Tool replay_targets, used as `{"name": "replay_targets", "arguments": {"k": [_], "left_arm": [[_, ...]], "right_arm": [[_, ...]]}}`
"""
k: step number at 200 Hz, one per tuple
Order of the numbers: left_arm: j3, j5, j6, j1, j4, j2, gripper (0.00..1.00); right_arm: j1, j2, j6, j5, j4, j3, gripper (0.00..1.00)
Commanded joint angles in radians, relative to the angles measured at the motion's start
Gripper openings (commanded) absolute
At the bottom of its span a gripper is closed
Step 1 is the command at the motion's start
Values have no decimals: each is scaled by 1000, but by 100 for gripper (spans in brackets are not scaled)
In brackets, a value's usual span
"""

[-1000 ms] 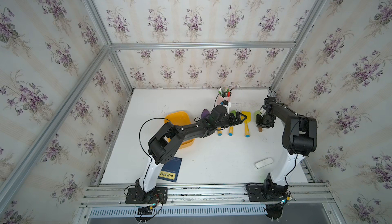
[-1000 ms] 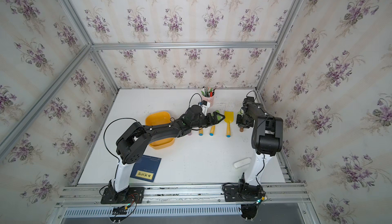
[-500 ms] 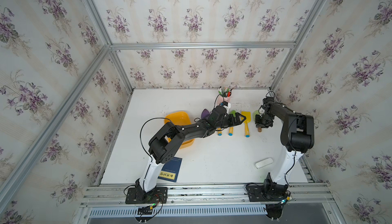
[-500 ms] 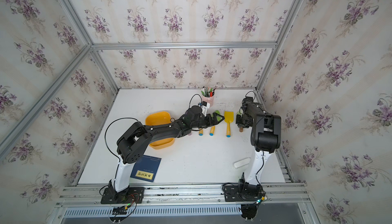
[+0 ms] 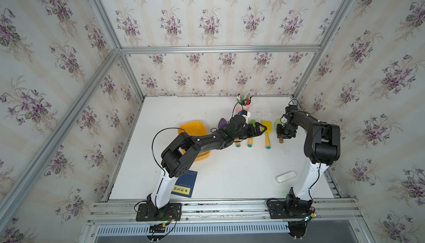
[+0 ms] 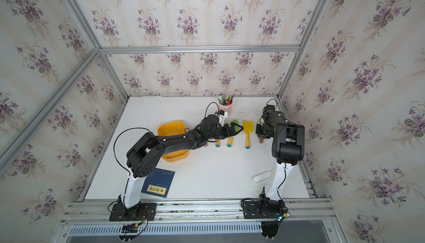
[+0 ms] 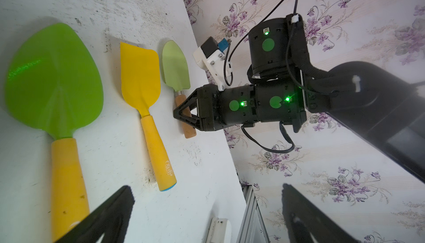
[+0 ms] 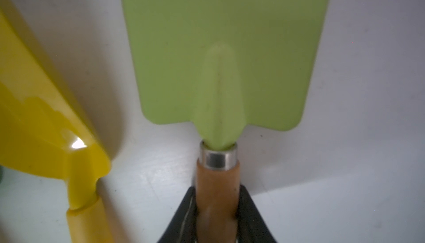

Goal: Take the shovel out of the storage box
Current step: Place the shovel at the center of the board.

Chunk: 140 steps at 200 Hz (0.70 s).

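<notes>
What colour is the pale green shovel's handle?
Brown wood handle, clearest in the right wrist view.

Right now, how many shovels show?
5, in a row: purple by the left arm, one with only its yellow handle showing, green, yellow, pale green in the right pincer. More may hide under that arm.

Five shovels (image 5: 266, 126) on the tabletop (image 5: 230, 172), one mostly hidden, one tub (image 5: 195, 125), one pen cup (image 5: 244, 109), one book (image 5: 186, 184), one white block (image 5: 285, 177), two arms (image 5: 207, 141).
</notes>
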Motion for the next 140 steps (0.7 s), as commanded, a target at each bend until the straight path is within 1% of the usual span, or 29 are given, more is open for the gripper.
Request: {"name": "replay_targets", "arguments": {"k": [1,15,21,30,86,140], "left_arm": [[-3,13,13,2,32,-3,100],[-4,15,12,4,35,-5,100],[-6,15,12,5,35,-6,100],[-7,16,13,5,35,-7,99],[-13,19,18,11,25,-21,100],[-87,12,39,45,8,-99,100]], "right_arm": [[2,6,-1,-11,-46,-12,33],[2,2,-3,-10,-47,-11,34],[2,0,-3,-13,-46,-11,38],[2,-4,-3,-13,-44,-13,40],[2,-43,8,-10,-51,-21,41],[3,-141,32,0,-64,-39,47]]}}
